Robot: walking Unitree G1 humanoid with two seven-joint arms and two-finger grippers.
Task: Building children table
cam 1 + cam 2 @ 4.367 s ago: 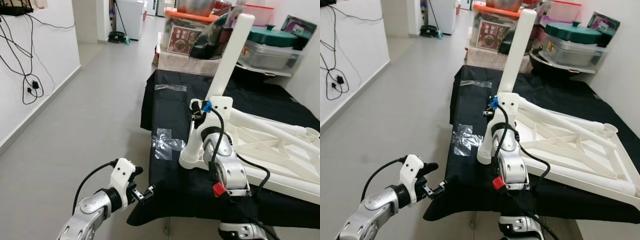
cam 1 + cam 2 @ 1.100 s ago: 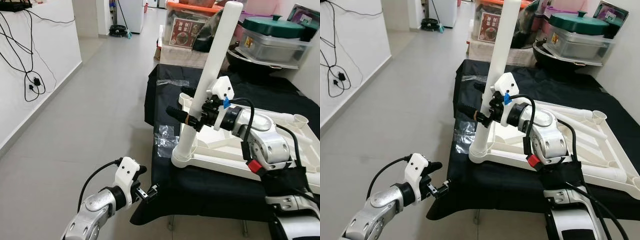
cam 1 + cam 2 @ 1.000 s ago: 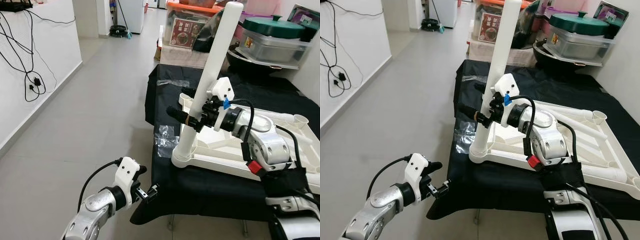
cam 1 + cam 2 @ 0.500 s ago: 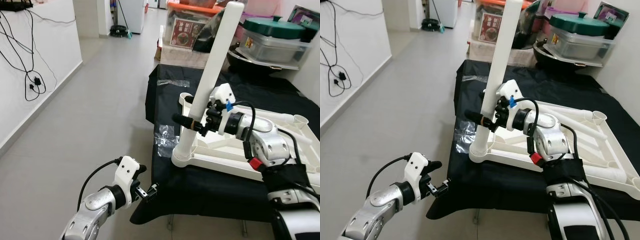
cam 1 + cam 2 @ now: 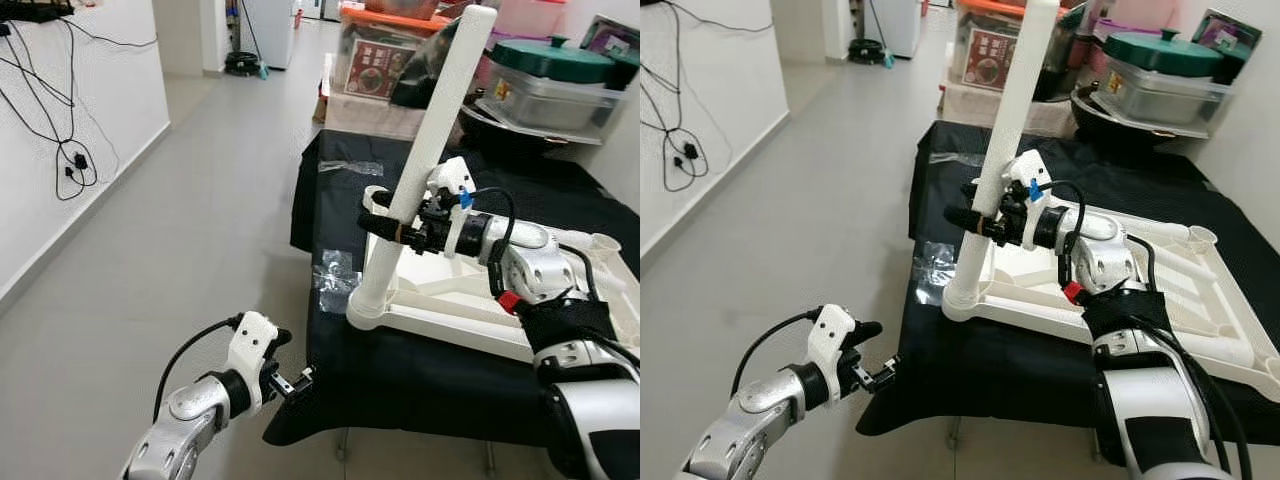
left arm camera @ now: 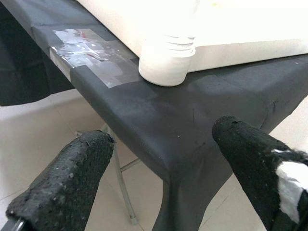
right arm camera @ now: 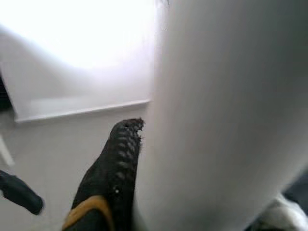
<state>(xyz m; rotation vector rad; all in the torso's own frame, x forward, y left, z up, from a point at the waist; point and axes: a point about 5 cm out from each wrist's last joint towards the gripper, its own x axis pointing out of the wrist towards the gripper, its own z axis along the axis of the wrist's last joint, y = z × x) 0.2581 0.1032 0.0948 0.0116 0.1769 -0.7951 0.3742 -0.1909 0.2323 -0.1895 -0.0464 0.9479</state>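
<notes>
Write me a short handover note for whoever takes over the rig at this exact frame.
Right gripper: shut on the white table leg, about halfway up.
Left gripper: open, holding nothing, low beside the near corner of the black-covered bench.
Tabletop: lies upside down on the bench.
Done: the leg stands in the near-left corner socket, leaning slightly.
Left: whether it is fully seated cannot be judged. The far-right corner socket is empty, so more legs are needed.

A low table draped in black cloth (image 5: pixel 400 370) carries everything. An upturned white plastic tabletop (image 5: pixel 470 305) lies on it, one white leg (image 5: pixel 420 165) standing up from its near corner. Clear tape patches (image 5: pixel 335 278) are stuck to the cloth beside that corner. Grey floor tiles (image 5: pixel 190 220) surround the table.
</notes>
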